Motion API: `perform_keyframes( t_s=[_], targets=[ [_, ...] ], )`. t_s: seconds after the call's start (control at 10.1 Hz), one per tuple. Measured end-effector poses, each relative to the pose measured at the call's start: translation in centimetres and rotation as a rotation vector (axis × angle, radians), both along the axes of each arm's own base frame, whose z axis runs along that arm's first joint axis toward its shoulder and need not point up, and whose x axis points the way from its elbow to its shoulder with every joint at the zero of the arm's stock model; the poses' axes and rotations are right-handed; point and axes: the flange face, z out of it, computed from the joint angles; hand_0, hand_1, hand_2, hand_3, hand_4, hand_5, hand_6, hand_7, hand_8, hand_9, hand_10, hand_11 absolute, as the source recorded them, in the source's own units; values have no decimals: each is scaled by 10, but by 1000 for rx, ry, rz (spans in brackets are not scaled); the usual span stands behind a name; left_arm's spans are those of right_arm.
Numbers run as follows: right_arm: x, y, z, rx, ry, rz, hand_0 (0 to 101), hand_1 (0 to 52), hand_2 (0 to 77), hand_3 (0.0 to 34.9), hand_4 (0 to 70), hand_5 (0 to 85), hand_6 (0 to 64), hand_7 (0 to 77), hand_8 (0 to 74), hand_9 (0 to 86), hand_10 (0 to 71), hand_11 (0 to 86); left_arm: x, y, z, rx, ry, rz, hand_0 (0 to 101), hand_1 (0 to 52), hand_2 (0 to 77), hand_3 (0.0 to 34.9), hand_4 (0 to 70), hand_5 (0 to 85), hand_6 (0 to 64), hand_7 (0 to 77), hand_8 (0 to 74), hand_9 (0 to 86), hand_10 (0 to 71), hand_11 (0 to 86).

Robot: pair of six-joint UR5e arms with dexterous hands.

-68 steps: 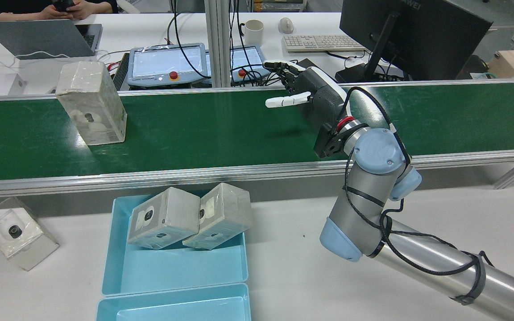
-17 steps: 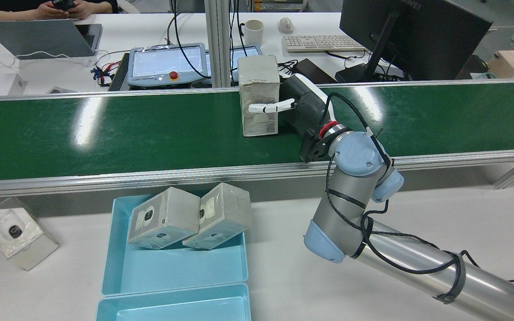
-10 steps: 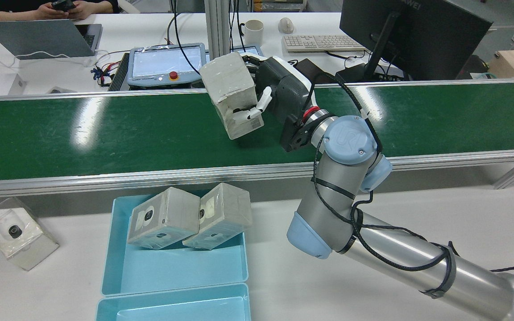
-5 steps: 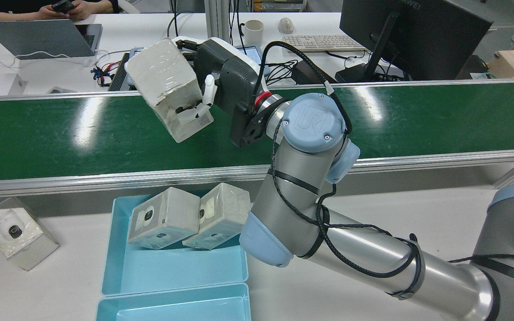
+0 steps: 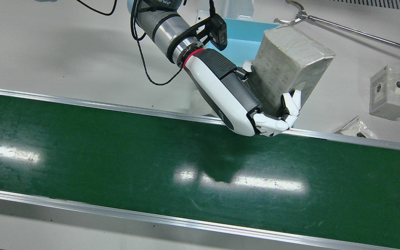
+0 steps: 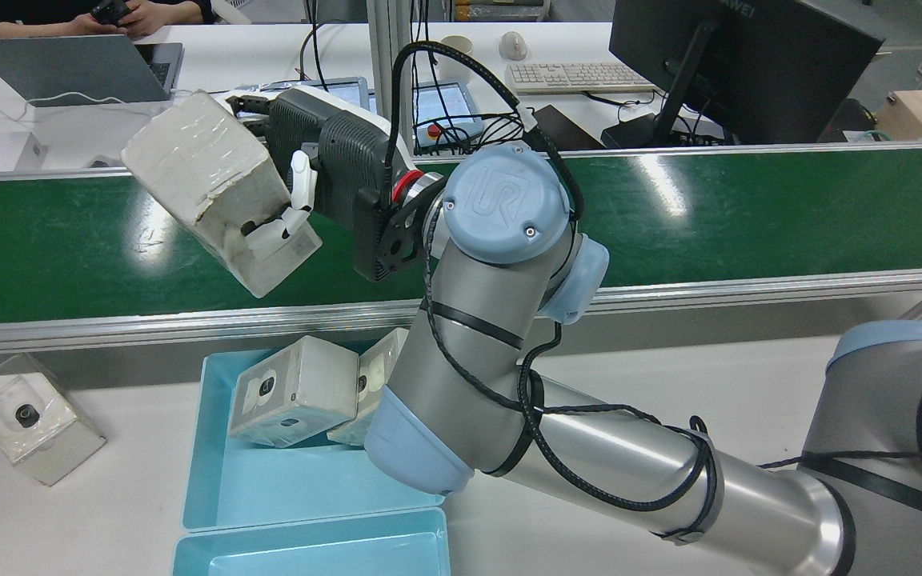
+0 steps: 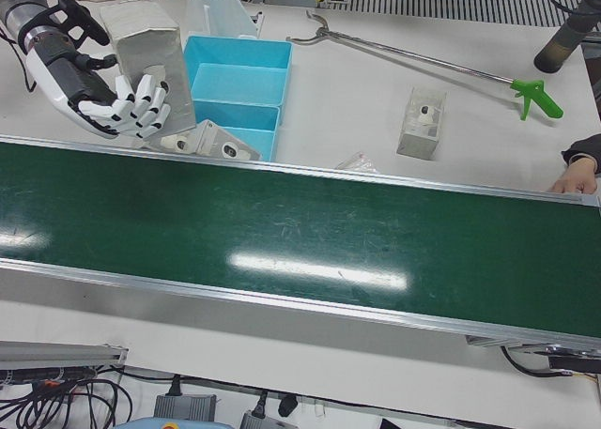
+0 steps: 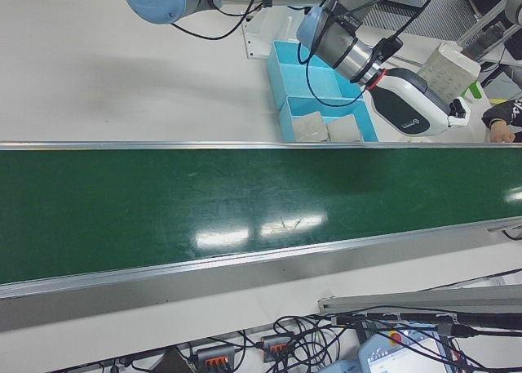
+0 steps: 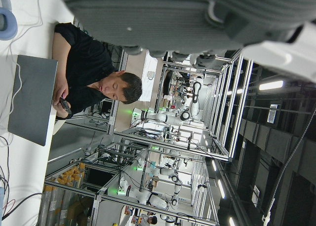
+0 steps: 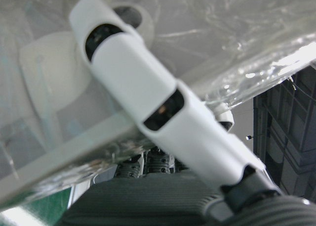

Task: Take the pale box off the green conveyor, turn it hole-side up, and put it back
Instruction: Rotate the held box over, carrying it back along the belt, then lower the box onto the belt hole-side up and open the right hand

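Bright overhead light, glare patches on green conveyor (image 5: 116, 156), right hand view blurred

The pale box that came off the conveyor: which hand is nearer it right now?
Right. The right hand is shut on the pale box, holding it tilted above the green conveyor. The left hand appears in no station view, but it is high above the table; whether it is moving cannot be told.

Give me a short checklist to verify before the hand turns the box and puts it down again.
1. Grip: the right hand is shut on the pale box, fingers wrapped around it. Ok.
2. Box off the green belt: lifted and tilted. Ok.
3. Hole side up: not ok; in the right hand view the hole faces the camera.
4. Belt under the box: bare in the front view. Ok.
5. Blue tray with two boxes lies near the arm's path. Cannot tell clearance.
6. Left hand position: high above the table. Cannot tell whether it is moving.
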Motion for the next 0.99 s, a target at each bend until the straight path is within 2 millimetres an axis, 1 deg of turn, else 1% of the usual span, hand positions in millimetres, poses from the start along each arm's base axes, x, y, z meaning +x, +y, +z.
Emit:
perform_keyframes(
  t_s=[0.2,0.3,0.4,0.5,0.6,0.7,0.8,0.89,0.99],
  targets=[
    [-13,4,2,-14,3,-58,605,11,382,0,316,687,518,365,545,415,311,485,0,0,0,0,0,0,0,0,11,0,0,11,5,0,5,0,0,5],
    [-22,10,3,-18,-7,-69,630,11,382,0,316,693,491,387,409,524,316,485,0,0,0,0,0,0,0,0,5,0,0,11,5,0,5,5,5,5],
    [-32,21,3,-23,-33,-66,630,11,382,0,316,693,491,387,409,524,316,485,0,0,0,0,0,0,0,0,11,0,0,11,5,0,5,5,5,5],
    [-39,35,3,-28,-67,-58,547,22,382,0,267,709,425,420,327,507,273,464,0,0,0,0,0,0,0,0,5,0,0,11,5,5,5,5,5,5],
    [-40,46,6,-30,-89,-53,574,71,376,0,191,687,305,409,207,409,158,382,0,0,0,0,0,0,0,0,5,0,0,11,5,0,5,0,5,5],
    [-39,55,11,-31,-103,-51,574,71,376,0,191,687,305,409,98,333,27,305,0,0,0,0,0,0,0,0,5,0,0,11,5,0,5,0,5,5],
    [-35,61,17,-30,-112,-50,600,82,376,19,180,616,224,338,0,202,0,169,0,0,0,0,0,0,0,0,5,0,0,11,5,0,5,5,5,5],
    [-30,65,23,-30,-116,-50,584,115,387,46,169,556,131,240,55,65,0,16,0,0,0,0,0,0,0,0,11,0,0,11,5,5,5,0,5,5],
    [-27,68,30,-30,-117,-50,797,480,545,90,202,447,98,158,11,38,0,5,0,0,0,0,0,0,0,0,11,0,0,11,5,5,5,0,5,5]
  ],
)
